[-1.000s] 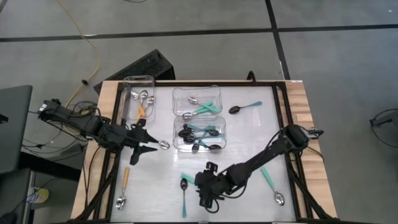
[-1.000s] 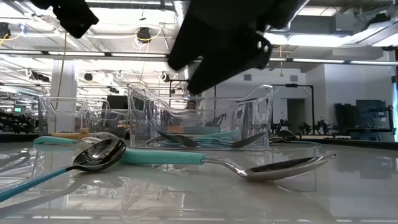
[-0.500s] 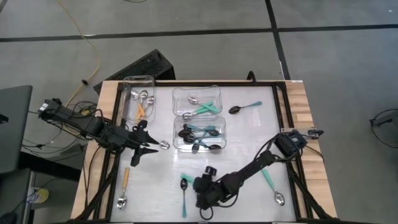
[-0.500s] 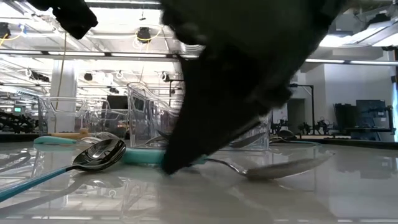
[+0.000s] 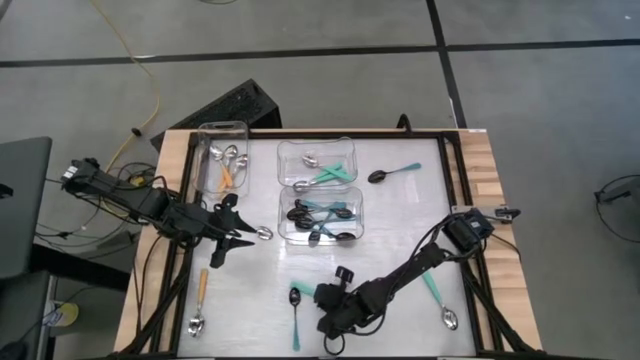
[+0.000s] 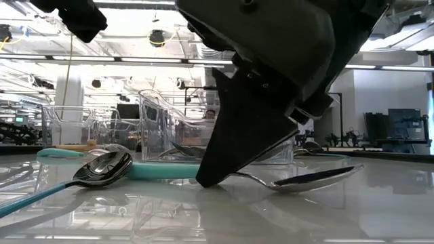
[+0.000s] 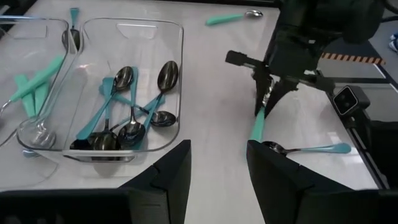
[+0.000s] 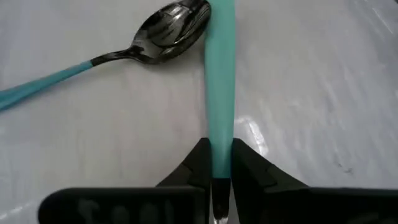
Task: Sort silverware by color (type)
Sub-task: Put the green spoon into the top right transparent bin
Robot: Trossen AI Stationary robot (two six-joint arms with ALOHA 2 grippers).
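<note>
The right claw (image 8: 217, 149) is down near the front of the white surface (image 5: 400, 230). It is pinched shut on the teal handle of a spoon (image 8: 219, 74). The handle is long and smooth and sticks straight out from between the two dark fingers. In the low view this spoon has a shiny silver bowl, and it is down at the surface.

The end of that handle is right next to the bowl of a second spoon (image 8: 168, 28). This one has a dark, shiny bowl and a teal handle too, and it lies flat on the surface.

The left claw (image 5: 235, 235) is at the left side of the surface, near the tubs. Its two fingers stand apart, and in its wrist view I see nothing between them. In the high view a shiny silver spoon bowl (image 5: 263, 234) sits just beside its tip.

There are three clear tubs at the back. The left tub (image 5: 222, 127) has silver spoons, and I can see an orange handle in it. The back middle tub (image 5: 315, 143) has a silver spoon and teal handles. The front middle tub (image 5: 358, 215) holds a pile of dark spoons with teal handles.

More spoons lie loose on the surface. One dark spoon with a teal handle (image 5: 395, 173) is at the back right. One silver spoon with a teal handle (image 5: 435, 295) is at the front right. One silver spoon with an orange handle (image 5: 200, 300) is at the front left.
</note>
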